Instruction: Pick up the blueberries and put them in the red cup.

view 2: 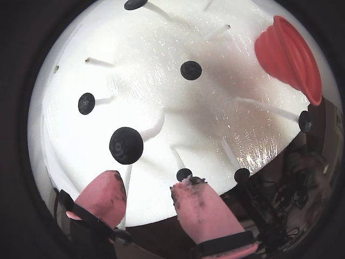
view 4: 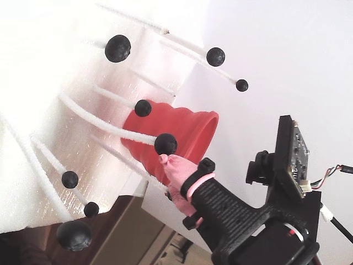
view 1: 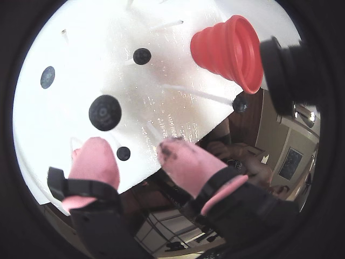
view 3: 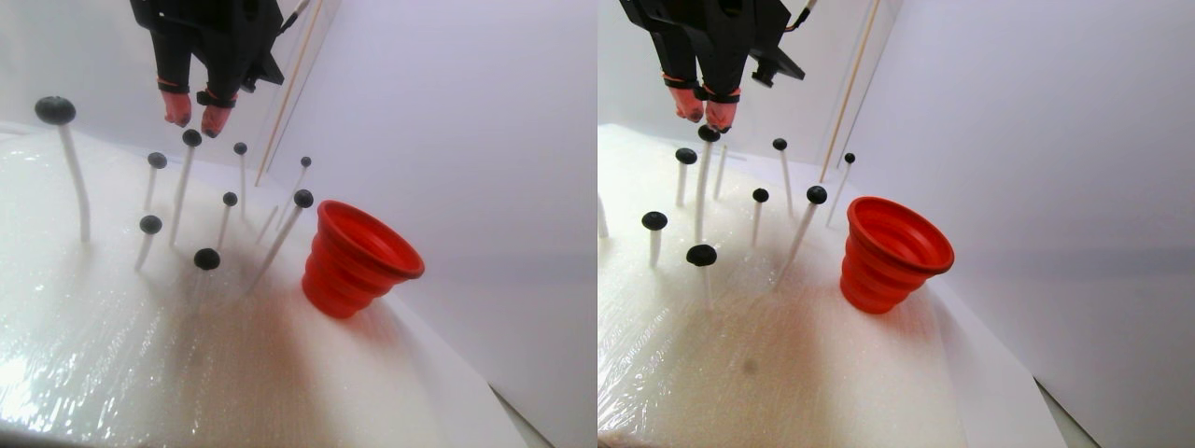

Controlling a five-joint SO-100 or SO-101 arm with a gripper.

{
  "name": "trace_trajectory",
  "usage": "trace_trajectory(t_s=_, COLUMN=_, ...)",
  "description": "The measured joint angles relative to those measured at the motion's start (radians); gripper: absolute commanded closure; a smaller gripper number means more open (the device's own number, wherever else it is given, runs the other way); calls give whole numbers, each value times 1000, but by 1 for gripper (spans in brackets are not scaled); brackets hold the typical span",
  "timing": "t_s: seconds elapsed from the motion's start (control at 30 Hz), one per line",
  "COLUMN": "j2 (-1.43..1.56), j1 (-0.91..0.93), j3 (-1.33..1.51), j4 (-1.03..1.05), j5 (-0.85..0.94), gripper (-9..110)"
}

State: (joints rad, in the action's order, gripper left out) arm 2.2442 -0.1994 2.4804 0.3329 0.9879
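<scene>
Across the white worktop [view 3: 112, 373], nearly all of the job is looking undone: the blueberries [view 3: 207, 259] are sitting on the tips of thin white stalks [view 3: 75, 187] that are poking up out of the surface, and at least eight are showing in the stereo pair, none of them visibly inside the cup. Toward the right of that pair, the red cup [view 3: 358, 261] is standing tilted on the worktop, its mouth facing up and away; its inside is looking empty in the right half, though the bottom is not fully showing. Above the far cluster, the claw [view 3: 196, 117] is hanging with its pink fingertips [view 1: 94, 156] apart and nothing between them. Both wrist views are showing the gap lined up near a small berry [view 2: 184, 174], with a larger berry [view 2: 126, 145] just beside the left tip. Dark smears are showing on the pink tips. Judging from this, the picking is only getting under way. Neighbouring stalks are crowding the approach, so a descending claw could be knocking them aside, and a leaning stalk is reaching toward the cup.
</scene>
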Motion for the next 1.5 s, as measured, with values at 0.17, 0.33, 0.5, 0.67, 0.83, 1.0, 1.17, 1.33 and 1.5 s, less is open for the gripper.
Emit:
trace_trajectory(t_s=0.17, j2=-23, j1=-9, j3=-18, j4=-14, j5=-12, gripper=84)
trace_trajectory(t_s=0.33, j2=-55, j1=-18, j3=-38, j4=-31, j5=-8, gripper=84)
trace_trajectory(t_s=0.5, j2=-91, j1=-25, j3=-61, j4=-48, j5=-8, gripper=84)
trace_trajectory(t_s=0.67, j2=-115, j1=-25, j3=-75, j4=-61, j5=-8, gripper=84)
trace_trajectory(t_s=0.83, j2=-132, j1=-25, j3=-87, j4=-61, j5=6, gripper=84)
trace_trajectory(t_s=1.0, j2=-149, j1=-25, j3=-87, j4=-77, j5=29, gripper=85)
trace_trajectory(t_s=1.17, j2=-161, j1=-25, j3=-87, j4=-91, j5=38, gripper=85)
trace_trajectory(t_s=1.33, j2=-176, j1=-25, j3=-94, j4=-104, j5=38, gripper=85)
trace_trajectory(t_s=1.5, j2=-192, j1=-25, j3=-100, j4=-124, j5=44, gripper=85)
